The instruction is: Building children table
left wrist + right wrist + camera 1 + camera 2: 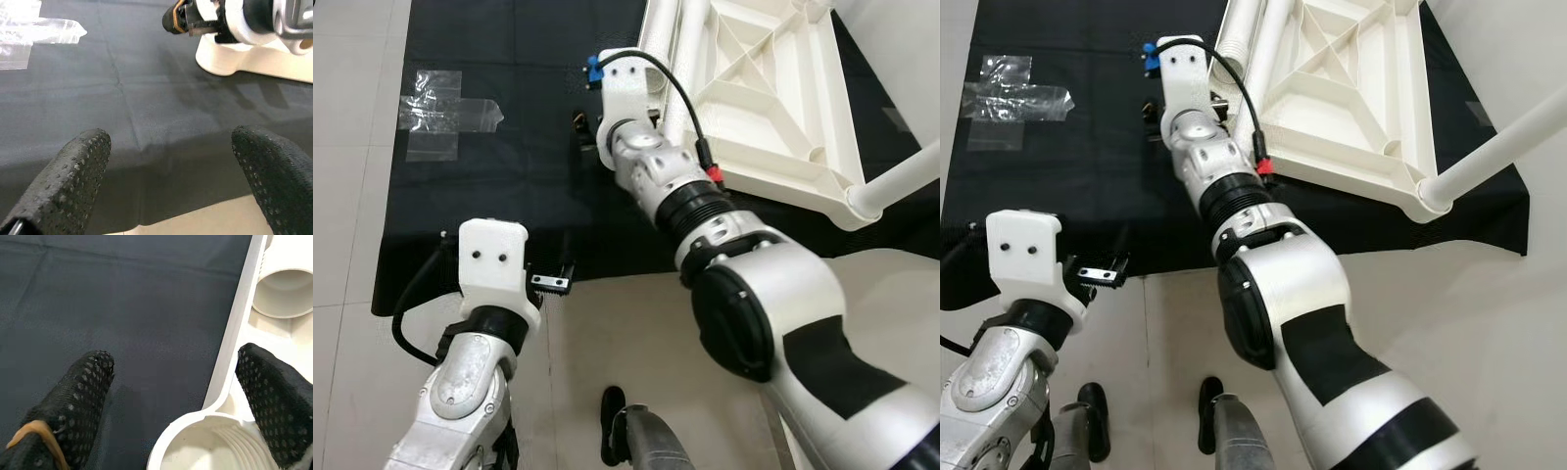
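A white plastic tabletop (773,88) lies upside down on a black mat (509,186), ribs facing up. One white leg (901,181) stands in its near right corner. Loose white tube legs (671,39) lie along its left side. My right arm reaches forward to the tabletop's left edge. In the right wrist view the right gripper (173,364) is open, its fingers straddling the tabletop's rim (234,333) above a threaded corner socket (205,445), with a tube leg (283,291) just beyond. My left gripper (551,279) hovers open over the mat's front edge, holding nothing.
Crossed strips of clear tape lie on the mat's far left. Pale floor tiles (626,333) run in front of the mat, where my feet (612,436) stand. The mat between the two grippers is bare.
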Available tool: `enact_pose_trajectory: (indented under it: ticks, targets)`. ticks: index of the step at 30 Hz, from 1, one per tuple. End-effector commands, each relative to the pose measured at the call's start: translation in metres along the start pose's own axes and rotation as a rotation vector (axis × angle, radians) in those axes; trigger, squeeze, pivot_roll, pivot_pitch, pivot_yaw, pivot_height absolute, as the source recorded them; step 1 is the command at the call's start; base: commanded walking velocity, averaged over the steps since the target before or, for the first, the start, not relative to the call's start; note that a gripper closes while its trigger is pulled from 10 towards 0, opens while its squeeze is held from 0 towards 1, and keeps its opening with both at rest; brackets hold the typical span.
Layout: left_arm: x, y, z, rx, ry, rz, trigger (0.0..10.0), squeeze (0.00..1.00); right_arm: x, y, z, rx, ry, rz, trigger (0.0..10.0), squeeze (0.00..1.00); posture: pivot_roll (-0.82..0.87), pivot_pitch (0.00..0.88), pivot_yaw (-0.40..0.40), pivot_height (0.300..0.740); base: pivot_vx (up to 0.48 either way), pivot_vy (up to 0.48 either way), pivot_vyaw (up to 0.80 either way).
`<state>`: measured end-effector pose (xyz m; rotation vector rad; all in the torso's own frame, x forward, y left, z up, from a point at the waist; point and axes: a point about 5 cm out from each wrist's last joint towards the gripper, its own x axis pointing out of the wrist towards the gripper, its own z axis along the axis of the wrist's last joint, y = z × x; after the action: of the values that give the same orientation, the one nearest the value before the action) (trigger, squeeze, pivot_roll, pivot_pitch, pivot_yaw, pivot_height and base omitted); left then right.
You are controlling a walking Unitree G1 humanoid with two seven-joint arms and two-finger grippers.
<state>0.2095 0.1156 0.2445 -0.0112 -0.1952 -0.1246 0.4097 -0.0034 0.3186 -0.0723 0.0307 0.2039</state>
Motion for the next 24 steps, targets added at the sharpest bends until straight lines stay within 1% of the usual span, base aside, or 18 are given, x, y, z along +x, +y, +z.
enact_pose_trajectory:
  ticks: [1, 2, 3, 4, 5, 8, 11, 16, 17, 20, 21, 22, 23, 24]
  targets:
    - [-0.005, -0.001, -0.002, -0.007, 0.019, 0.005, 10.0, 0.00, 0.000, 0.005, -0.030, 0.009, 0.120, 0.020, 10.0, 0.00, -0.01, 0.445, -0.250, 0.740, 0.000, 0.000, 0.00]
    - [-0.005, -0.001, -0.002, -0.007, 0.021, 0.010, 10.0, 0.00, 0.000, 0.005, -0.032, 0.006, 0.131, 0.023, 10.0, 0.00, -0.02, 0.442, -0.252, 0.740, 0.000, 0.000, 0.00]
    - [-0.006, 0.000, -0.002, -0.008, 0.022, 0.014, 10.0, 0.00, 0.000, 0.005, -0.032, 0.007, 0.133, 0.027, 1.1, 0.00, -0.02, 0.440, -0.253, 0.740, 0.000, 0.000, 0.00]
    - [-0.006, 0.000, -0.002, -0.008, 0.022, 0.014, 10.0, 0.00, 0.000, 0.005, -0.032, 0.007, 0.133, 0.027, 1.1, 0.00, -0.02, 0.440, -0.253, 0.740, 0.000, 0.000, 0.00]
    - [-0.006, 0.000, -0.002, -0.009, 0.022, 0.019, 10.0, 0.00, 0.000, 0.004, -0.032, 0.011, 0.133, 0.026, 0.0, 0.00, -0.02, 0.437, -0.254, 0.740, 0.000, 0.000, 0.00]
    - [-0.006, 0.001, -0.001, -0.009, 0.021, 0.023, 10.0, 0.00, 0.001, 0.003, -0.032, 0.017, 0.132, 0.024, 0.0, 0.00, -0.02, 0.436, -0.256, 0.740, 0.000, 0.000, 0.00]
    - [-0.006, 0.002, -0.001, -0.005, 0.020, 0.033, 10.0, 0.00, 0.001, 0.002, -0.031, -0.024, 0.135, 0.031, 0.0, 0.00, -0.02, 0.435, -0.256, 0.740, 0.000, 0.000, 0.00]
    - [-0.005, 0.005, 0.000, 0.002, 0.017, 0.039, 10.0, 0.00, 0.001, -0.002, -0.031, -0.046, 0.131, 0.023, 0.0, 0.00, -0.03, 0.435, -0.257, 0.740, 0.000, 0.000, 0.00]
    - [-0.004, 0.006, 0.000, 0.006, 0.016, 0.043, 10.0, 0.00, 0.001, -0.005, -0.031, -0.065, 0.126, 0.017, 0.0, 0.00, -0.03, 0.435, -0.259, 0.740, 0.000, 0.000, 0.00]
    - [-0.004, 0.008, 0.001, 0.011, 0.013, 0.049, 10.0, 0.00, 0.002, -0.008, -0.031, -0.075, 0.126, 0.015, 0.0, 0.00, -0.03, 0.434, -0.257, 0.740, 0.000, 0.000, 0.00]
    - [-0.003, 0.010, 0.001, 0.015, 0.011, 0.054, 10.0, 0.00, 0.002, -0.011, -0.031, -0.083, 0.125, 0.015, 0.0, 0.00, -0.03, 0.432, -0.256, 0.740, 0.000, 0.000, 0.00]
    - [-0.002, 0.011, 0.001, 0.018, 0.010, 0.058, 10.0, 0.00, 0.002, -0.014, -0.026, -0.059, 0.108, 0.030, 1.6, 0.00, -0.04, 0.429, -0.256, 0.740, 0.000, 0.000, 0.00]
    - [-0.001, 0.011, 0.001, 0.021, 0.007, 0.059, 10.0, 0.00, 0.003, -0.016, -0.014, -0.025, 0.039, 0.052, 10.0, 0.00, -0.03, 0.426, -0.255, 0.740, 0.000, 0.000, 0.00]
    - [-0.001, 0.011, 0.001, 0.021, 0.007, 0.059, 10.0, 0.00, 0.003, -0.016, -0.014, -0.025, 0.039, 0.052, 10.0, 0.00, -0.03, 0.426, -0.255, 0.740, 0.000, 0.000, 0.00]
